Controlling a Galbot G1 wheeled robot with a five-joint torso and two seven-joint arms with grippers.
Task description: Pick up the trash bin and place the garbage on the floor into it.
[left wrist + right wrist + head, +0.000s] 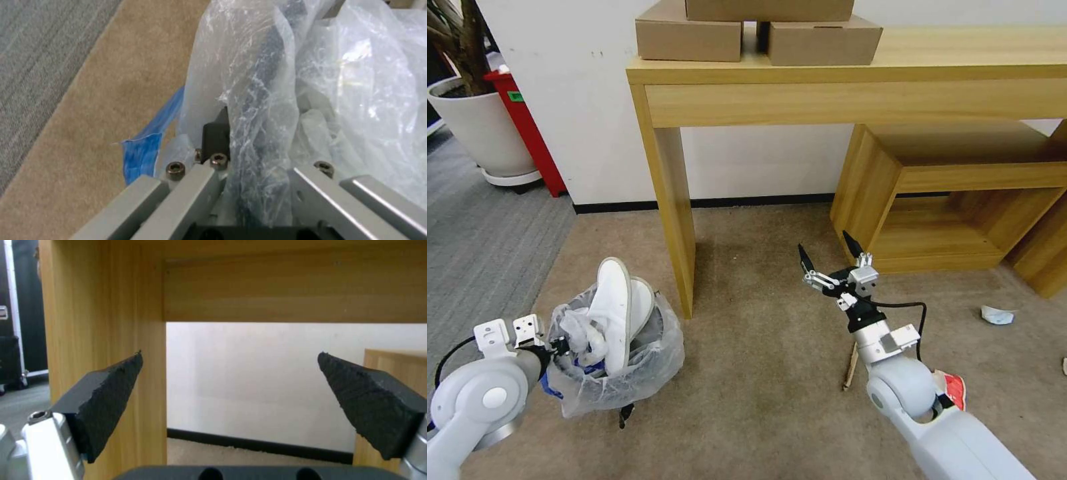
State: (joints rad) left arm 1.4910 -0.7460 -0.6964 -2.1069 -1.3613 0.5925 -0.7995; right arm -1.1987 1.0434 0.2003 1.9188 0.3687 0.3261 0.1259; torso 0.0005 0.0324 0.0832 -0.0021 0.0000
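On beige floor (760,373), left hand (249,146) clamping trash bin (620,373) rim, right hand (830,257) spread.

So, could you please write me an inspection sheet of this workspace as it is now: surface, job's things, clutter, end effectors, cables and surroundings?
Surface: beige carpet floor; grey ribbed carpet on the robot's left.
Job's things: trash bin with clear bag, two white slippers standing inside. On the floor: wooden stick, red wrapper, white-blue wad.
Clutter: blue scrap beside the bin.
End effectors: left end effector shut on the bin's rim; right end effector open, empty, above the floor, pointing at the desk.
Cables: black cable at the right wrist; another at the left arm.
Surroundings: wooden desk bearing cardboard boxes, low wooden shelf, potted plant, red object.
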